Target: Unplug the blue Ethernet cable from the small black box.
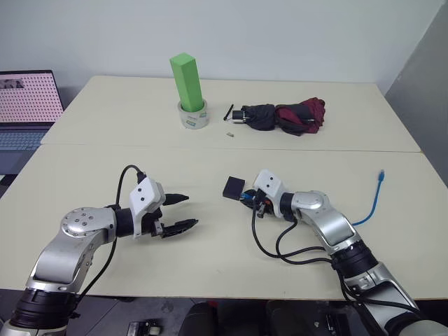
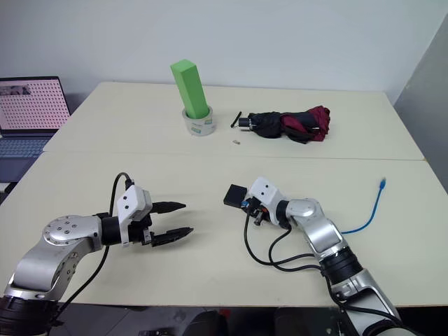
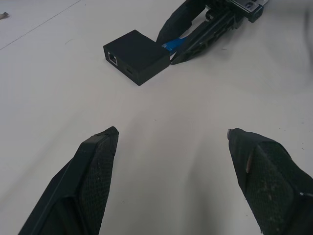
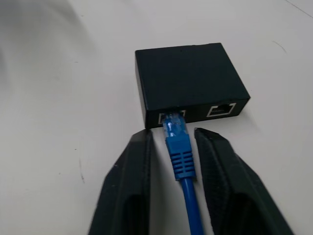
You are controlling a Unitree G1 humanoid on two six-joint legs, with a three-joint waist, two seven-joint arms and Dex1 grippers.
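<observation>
On the left, the left hand [image 1: 178, 212] hovers just above the cream tabletop [image 1: 210, 161], its two black fingers spread wide and holding nothing. It points toward the small black box [image 3: 137, 56], which lies ahead of it and a little to its right, well apart from its fingertips.

Further right, the small black box rests flat on the tabletop, directly in front of the right hand [image 4: 171, 142]. The blue Ethernet cable [image 4: 180, 154] is still plugged into a port on the box's near edge, beside a second, empty port. The right hand's fingers flank the blue plug on both sides, close to it, with narrow gaps still visible, so the hand reads as closing in but not yet clamped. Behind that hand, the cable trails off to its right, ending in a loose plug.

Beyond both hands stand a green block [image 1: 187, 82] in a roll of tape and a folded umbrella [image 1: 283, 116].

Risks, judged from here: nothing pins the box, so pulling the cable may simply drag it along. The plug's latch may stay engaged unless pressed. Fingers closing too far back could slip along the cord.
</observation>
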